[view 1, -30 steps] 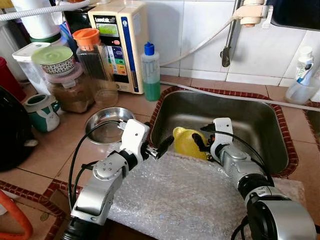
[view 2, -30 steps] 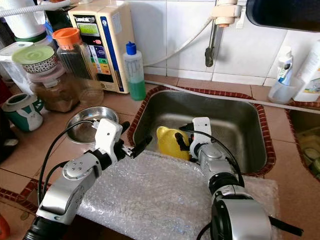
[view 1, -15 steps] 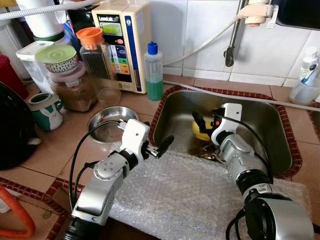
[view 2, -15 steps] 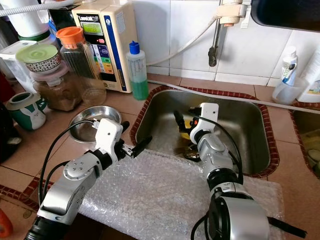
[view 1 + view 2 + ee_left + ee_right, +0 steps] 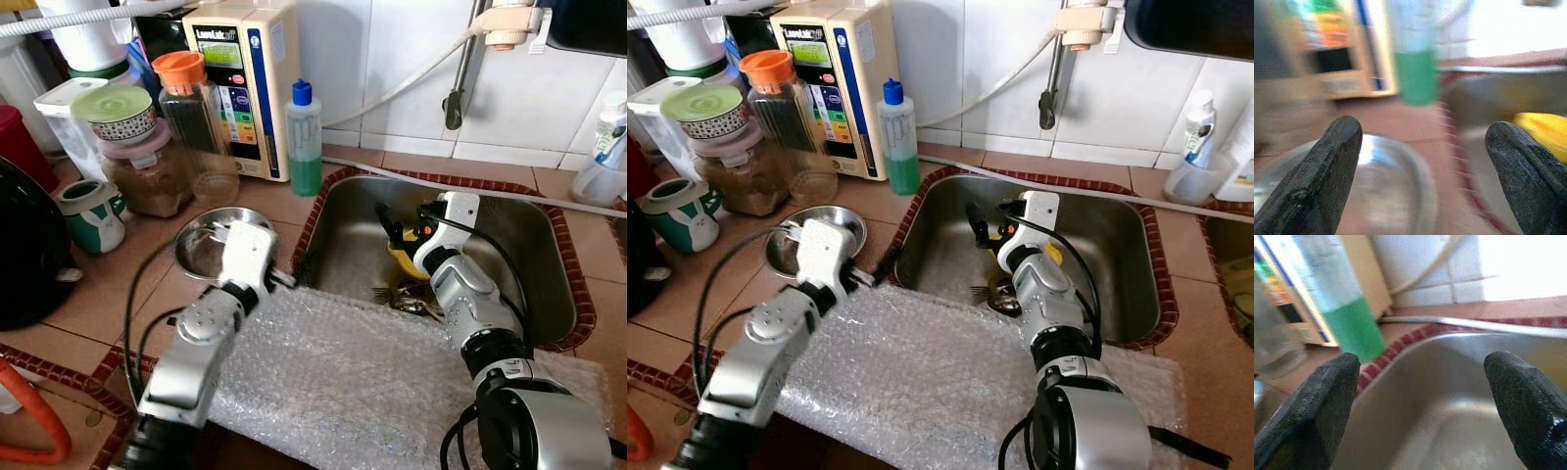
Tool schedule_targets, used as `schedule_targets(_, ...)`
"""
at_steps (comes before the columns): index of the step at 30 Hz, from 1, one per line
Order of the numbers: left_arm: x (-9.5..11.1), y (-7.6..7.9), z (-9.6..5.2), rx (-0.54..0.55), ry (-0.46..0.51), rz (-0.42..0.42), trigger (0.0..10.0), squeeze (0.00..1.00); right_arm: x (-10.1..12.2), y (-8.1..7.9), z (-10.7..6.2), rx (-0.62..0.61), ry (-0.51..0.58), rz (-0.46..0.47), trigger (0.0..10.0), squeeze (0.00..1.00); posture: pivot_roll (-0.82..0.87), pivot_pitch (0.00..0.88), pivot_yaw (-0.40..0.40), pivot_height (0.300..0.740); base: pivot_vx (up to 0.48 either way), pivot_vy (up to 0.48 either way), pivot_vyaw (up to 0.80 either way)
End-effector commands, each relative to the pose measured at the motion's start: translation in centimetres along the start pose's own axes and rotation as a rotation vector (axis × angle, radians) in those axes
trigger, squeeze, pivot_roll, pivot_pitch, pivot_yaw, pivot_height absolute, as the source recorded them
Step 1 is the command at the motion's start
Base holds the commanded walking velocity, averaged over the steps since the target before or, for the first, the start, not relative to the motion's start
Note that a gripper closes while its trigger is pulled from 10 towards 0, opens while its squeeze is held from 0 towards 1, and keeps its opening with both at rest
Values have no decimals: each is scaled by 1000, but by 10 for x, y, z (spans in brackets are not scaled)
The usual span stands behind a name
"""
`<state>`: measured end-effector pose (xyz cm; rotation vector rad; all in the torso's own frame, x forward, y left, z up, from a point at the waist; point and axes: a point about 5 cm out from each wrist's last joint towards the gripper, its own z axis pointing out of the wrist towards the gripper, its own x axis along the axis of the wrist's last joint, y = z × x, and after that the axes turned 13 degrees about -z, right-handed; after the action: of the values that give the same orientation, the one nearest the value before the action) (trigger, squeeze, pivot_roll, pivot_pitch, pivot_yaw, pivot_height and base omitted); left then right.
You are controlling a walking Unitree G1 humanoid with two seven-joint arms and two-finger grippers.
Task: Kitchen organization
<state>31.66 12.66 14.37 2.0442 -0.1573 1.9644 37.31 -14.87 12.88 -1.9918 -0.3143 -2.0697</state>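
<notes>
though blurred, steel bowl seen between open jaws

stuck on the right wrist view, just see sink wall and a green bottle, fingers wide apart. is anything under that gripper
Observer: Yes. The right gripper hangs open inside the sink, just over a yellow object.
Operator: anything else in the basin
Observer: Some cutlery lies on the sink floor, nearer the robot than the yellow object.
Operator: where's the left one
Observer: The left gripper is open over the counter, between the steel bowl and the sink's rim, beside the bubble wrap.
</notes>
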Motion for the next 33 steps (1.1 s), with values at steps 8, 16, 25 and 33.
schedule_targets(8,13,-70,-3,460,41,98,10000,0,-2,-43,-12,335,57,-72,10000,0,35,0,77,740,0,0,0)
schedule_targets(16,-8,-99,-14,610,-71,-7,10000,0,0,-63,-33,560,62,-86,10000,0,40,0,73,740,0,0,0)
schedule_targets(25,-21,-95,-12,591,-142,-133,10000,0,-1,-66,-41,596,28,-128,10000,0,34,0,77,740,0,0,0)
schedule_targets(33,-17,-94,-9,578,-135,-167,10000,0,-3,-68,-45,601,10,-143,10000,0,32,0,82,740,0,0,0)
